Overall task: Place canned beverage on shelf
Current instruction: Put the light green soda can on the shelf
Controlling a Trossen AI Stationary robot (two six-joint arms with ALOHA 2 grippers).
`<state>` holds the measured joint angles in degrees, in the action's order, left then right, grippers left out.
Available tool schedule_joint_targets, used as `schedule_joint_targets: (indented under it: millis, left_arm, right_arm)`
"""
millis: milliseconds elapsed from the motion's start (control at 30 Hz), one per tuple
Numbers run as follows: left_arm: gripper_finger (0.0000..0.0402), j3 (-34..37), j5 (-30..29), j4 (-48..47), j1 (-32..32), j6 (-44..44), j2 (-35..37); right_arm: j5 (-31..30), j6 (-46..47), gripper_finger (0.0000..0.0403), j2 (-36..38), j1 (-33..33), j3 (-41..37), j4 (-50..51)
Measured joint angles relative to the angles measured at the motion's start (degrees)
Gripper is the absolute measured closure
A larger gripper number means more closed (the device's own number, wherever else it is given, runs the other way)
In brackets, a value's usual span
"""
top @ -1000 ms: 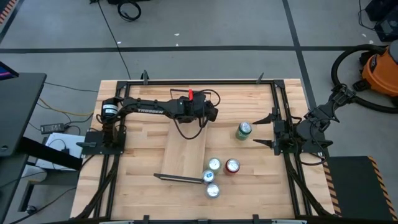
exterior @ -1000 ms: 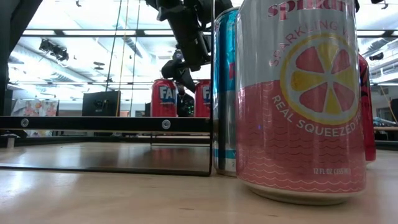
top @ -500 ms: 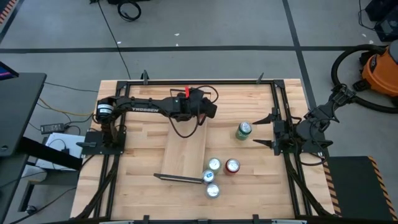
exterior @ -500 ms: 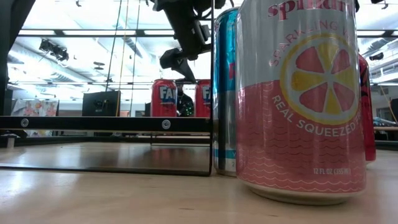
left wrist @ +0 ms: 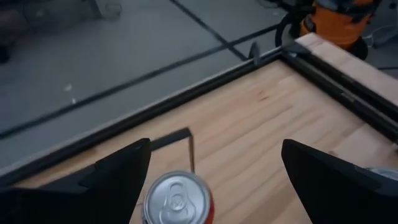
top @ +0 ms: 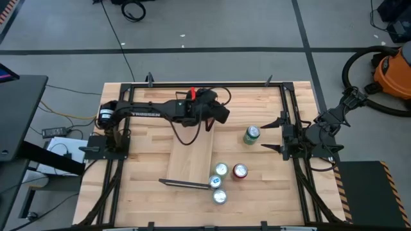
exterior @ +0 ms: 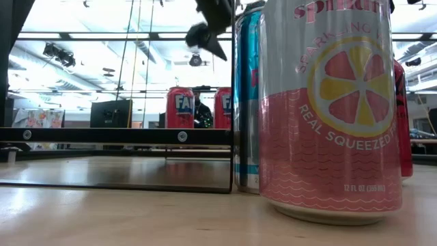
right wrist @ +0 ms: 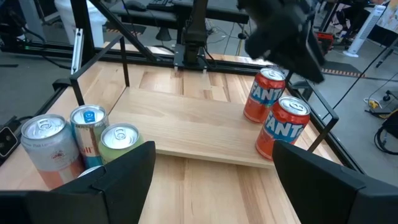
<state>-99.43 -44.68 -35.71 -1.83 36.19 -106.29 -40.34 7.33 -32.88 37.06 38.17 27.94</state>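
The shelf (top: 192, 157) is a light-wood plank raised above the table on a black frame; it also shows in the right wrist view (right wrist: 186, 134). Two red Fanta cans (right wrist: 266, 93) (right wrist: 286, 127) stand upright on its far end, and they show in the low view (exterior: 180, 108). My left gripper (top: 221, 113) is open and empty, raised above those cans (exterior: 208, 34). In the left wrist view, one can's top (left wrist: 177, 202) lies below the left gripper (left wrist: 216, 149), near one finger. My right gripper (top: 275, 135) waits open and empty at the table's right edge.
A green can (top: 252, 134) stands to the right of the shelf. Four more cans (top: 221, 169) (top: 240, 171) (top: 219, 196) stand by the shelf's near right corner. Black frame rails (top: 289, 109) run along the table's edges. The shelf's middle and near part are bare wood.
My left gripper has risen from just above the Fanta cans to well clear of them, drifting slightly toward the table's far right. The cans stay upright on the shelf.
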Motion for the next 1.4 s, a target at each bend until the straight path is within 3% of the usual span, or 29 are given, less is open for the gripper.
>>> schedule_joint_targets:
  millis: [333,700,1033,1400]
  left_arm:
    - [0.0028,-8.63,-1.64,-4.02,3.98,-6.43,0.03]
    - [0.0028,-10.83,20.33,-4.93,8.90,-12.29,-0.01]
    - [0.0032,-10.78,24.82,-8.29,16.36,-8.55,-2.78]
    - [0.0054,-10.97,28.86,-10.52,18.56,-6.80,-8.85]
  right_arm:
    - [0.00,0.00,0.0069,0.00,0.01,0.00,0.00]
    - [-0.02,-0.42,0.0069,0.00,0.02,0.00,0.02]
    - [-0.53,-0.64,0.0069,0.02,0.00,0.00,0.04]
    - [-2.29,-1.74,0.0069,0.02,0.00,0.02,-1.36]
